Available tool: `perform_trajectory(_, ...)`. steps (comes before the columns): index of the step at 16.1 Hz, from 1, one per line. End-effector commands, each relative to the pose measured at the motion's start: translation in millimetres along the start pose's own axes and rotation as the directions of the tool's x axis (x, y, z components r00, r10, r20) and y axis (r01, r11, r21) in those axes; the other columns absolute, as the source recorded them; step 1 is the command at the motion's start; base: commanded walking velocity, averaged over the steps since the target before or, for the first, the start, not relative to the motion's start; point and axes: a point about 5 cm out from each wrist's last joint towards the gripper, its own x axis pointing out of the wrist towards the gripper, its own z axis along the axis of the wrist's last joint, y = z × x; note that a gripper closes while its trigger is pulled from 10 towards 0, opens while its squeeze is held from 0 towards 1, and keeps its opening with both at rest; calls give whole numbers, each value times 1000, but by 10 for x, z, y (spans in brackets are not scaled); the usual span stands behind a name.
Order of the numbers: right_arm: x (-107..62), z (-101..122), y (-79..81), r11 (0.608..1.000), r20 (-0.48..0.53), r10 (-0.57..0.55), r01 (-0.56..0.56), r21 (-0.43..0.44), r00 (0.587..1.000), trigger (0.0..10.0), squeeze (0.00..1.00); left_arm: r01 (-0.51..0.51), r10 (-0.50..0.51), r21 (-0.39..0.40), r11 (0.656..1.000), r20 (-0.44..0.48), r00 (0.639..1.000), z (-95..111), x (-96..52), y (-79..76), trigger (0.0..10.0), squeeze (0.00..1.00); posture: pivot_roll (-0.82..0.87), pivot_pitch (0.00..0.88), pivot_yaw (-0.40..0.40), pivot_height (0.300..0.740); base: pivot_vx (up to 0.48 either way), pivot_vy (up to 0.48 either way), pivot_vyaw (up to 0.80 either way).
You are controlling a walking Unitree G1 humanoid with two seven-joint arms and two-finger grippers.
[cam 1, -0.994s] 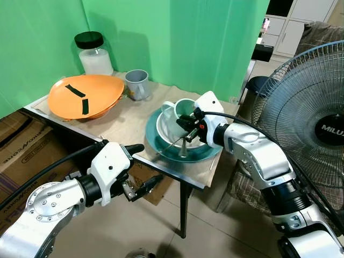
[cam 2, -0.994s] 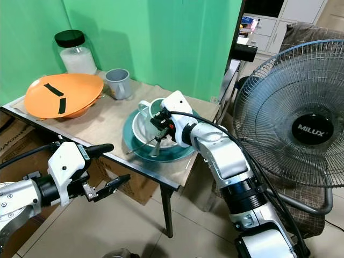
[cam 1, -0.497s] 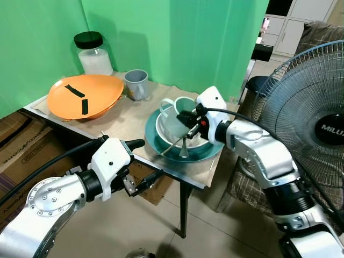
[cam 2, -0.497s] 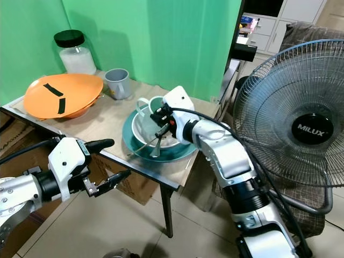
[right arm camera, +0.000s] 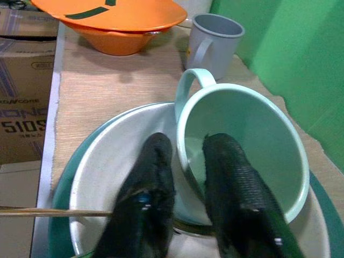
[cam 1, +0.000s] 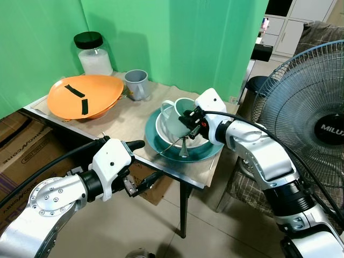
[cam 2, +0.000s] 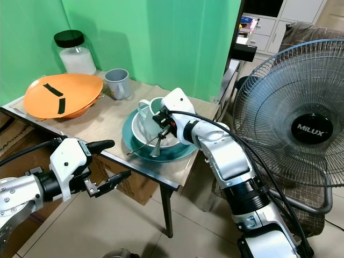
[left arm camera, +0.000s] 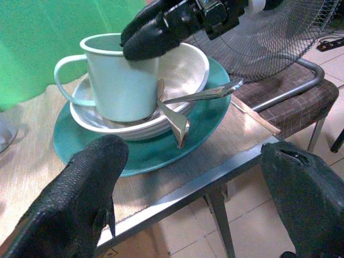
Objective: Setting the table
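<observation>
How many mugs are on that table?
2. A mint-green mug sits in the white bowl, its rim pinched by the right gripper; a grey mug stands beside the orange bowl.

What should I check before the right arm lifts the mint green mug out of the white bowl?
1. Grip: right gripper fingers straddle the mint green enamel mug wall, one inside, one outside: ok.
2. Firmness of the pinch: cannot tell.
3. Metal spoon and metal fork lean on the white ceramic bowl beside the mug and may shift: not ok.
4. Bowl sits centred on the round teal plate: ok.
5. Left gripper is open just off the wooden table edge, away from the stack: ok.
</observation>
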Motion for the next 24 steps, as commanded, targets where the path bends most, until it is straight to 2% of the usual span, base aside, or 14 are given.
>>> perform_trajectory(1,17,7,3,1000,0,-5,5,-13,1000,10000,0,-3,3,25,1000,-8,1000,11,-9,13,10000,0,50,0,47,740,0,0,0)
perform_trajectory(6,61,-14,61,1000,-19,23,-23,-16,1000,10000,0,-6,7,28,1000,-11,1000,3,-11,18,10000,0,53,0,44,740,0,0,0)
perform_trajectory(10,129,-91,56,1000,-58,-1,0,-16,998,10000,0,-6,6,30,1000,-16,1000,-5,-11,20,10000,0,56,0,46,740,0,0,0)
perform_trajectory(11,135,-90,59,1000,-56,2,-3,-5,998,6902,0,-5,6,30,1000,-16,1000,-3,-12,22,10000,0,57,0,46,740,0,0,0)
perform_trajectory(12,137,-87,63,1000,-54,6,-6,-1,999,2549,0,-5,6,30,1000,-16,1000,-2,-15,22,10000,0,57,0,46,740,0,0,0)
perform_trajectory(13,141,-81,70,1000,-51,11,-11,4,999,0,0,-5,6,30,1000,-17,1000,-2,-24,22,10000,0,57,0,47,740,0,0,0)
perform_trajectory(21,131,-1,34,1000,-16,-2,2,3,1000,0,0,-9,10,43,999,-17,1000,15,-12,56,10000,0,53,0,53,740,0,0,0)
perform_trajectory(24,-34,225,-113,998,84,-69,69,-4,994,0,0,-52,51,59,997,8,999,64,8,108,10000,0,55,0,36,740,0,0,0)
